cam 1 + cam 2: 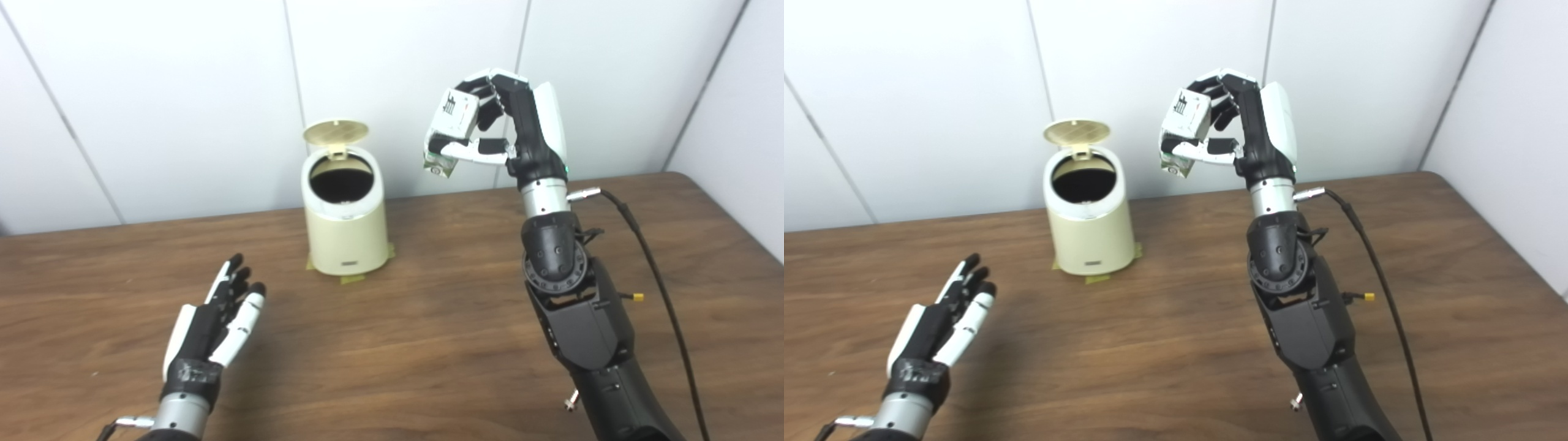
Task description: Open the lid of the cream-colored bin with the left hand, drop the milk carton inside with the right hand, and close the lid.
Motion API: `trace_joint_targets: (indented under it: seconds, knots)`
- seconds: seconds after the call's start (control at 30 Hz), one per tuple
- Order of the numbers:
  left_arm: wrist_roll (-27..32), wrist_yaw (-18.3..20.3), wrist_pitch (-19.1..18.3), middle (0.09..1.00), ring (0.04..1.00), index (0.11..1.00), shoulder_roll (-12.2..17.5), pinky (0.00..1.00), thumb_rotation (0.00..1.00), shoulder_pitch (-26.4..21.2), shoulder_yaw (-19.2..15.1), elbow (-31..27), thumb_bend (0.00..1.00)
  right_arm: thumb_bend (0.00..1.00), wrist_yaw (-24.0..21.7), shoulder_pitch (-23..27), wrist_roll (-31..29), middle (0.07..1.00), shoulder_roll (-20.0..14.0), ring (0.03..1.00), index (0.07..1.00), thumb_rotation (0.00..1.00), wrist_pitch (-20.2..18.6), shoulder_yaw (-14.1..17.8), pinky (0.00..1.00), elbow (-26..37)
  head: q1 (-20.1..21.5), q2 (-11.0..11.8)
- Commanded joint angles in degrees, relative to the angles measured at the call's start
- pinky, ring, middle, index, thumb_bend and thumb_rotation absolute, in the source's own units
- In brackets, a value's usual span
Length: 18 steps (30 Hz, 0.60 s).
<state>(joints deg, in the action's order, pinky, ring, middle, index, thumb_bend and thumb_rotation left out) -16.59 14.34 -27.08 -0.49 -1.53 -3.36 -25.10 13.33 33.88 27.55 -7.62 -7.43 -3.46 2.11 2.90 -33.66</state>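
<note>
1. Right hand [511, 131]: raised high, fingers and thumb clamped on the milk carton [452, 125], which tilts down toward the bin; held high, I judge, to clear the rim.
2. Milk carton: airborne, right of the opening and above it, not yet over it.
3. Cream-colored bin [346, 236]: on the counter [429, 343], lid [335, 131] upright at the back, mouth dark and unobstructed.
4. Left hand [211, 327]: empty, fingers spread, low near the counter, well clear of the bin, probably waiting to close it.

My view: dark wood-grain counter [429, 343] w/ rounded far-right corner, white panel wall [184, 92] behind w/ thin grey seams, even light, side wall [1519, 122] at right.
</note>
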Motion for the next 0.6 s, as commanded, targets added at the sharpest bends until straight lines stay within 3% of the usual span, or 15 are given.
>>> trace_joint_targets:
  seconds: [0.0, 0.17, 0.33, 0.57]
  knots:
    - [-0.64, -1.87, 0.65, 0.953, 0.958, 1.0, 0.19, 0.92, 0.59, -1.17, 1.1, -1.73, 0.39, 0.52, -0.12, 4.54, 0.31, 0.499, 1.06, 0.376, 0.507, 0.0, 0.45, -0.46, 0.32, 0.43, -0.28, -0.03]
    - [-0.7, -3.83, 0.81, 0.954, 0.962, 1.0, 0.67, 0.93, 0.59, -0.35, 2.48, -2.13, 0.38, 0.51, -0.04, 6.21, 0.5, 0.487, 3.42, 0.364, 0.521, 0.0, 1.96, -2.17, 0.33, -3.28, -0.87, -0.06]
    - [-0.24, -4.89, 0.86, 0.948, 0.955, 1.0, 0.94, 0.92, 0.59, 0.07, 3.06, -2.08, 0.38, 0.51, 1.17, 7.91, 1.15, 0.486, 5.19, 0.367, 0.523, 0.0, 6.66, -4.92, 0.31, -9.44, -2.0, -0.15]
    - [0.37, -6.03, 0.55, 0.946, 0.946, 1.0, 0.86, 0.9, 0.6, 0.6, 3.77, -2.48, 0.37, 0.52, 0.95, 10.09, -0.32, 0.492, 7.02, 0.395, 0.503, 0.0, 10.83, -6.37, 0.34, -16.64, -2.9, -0.11]
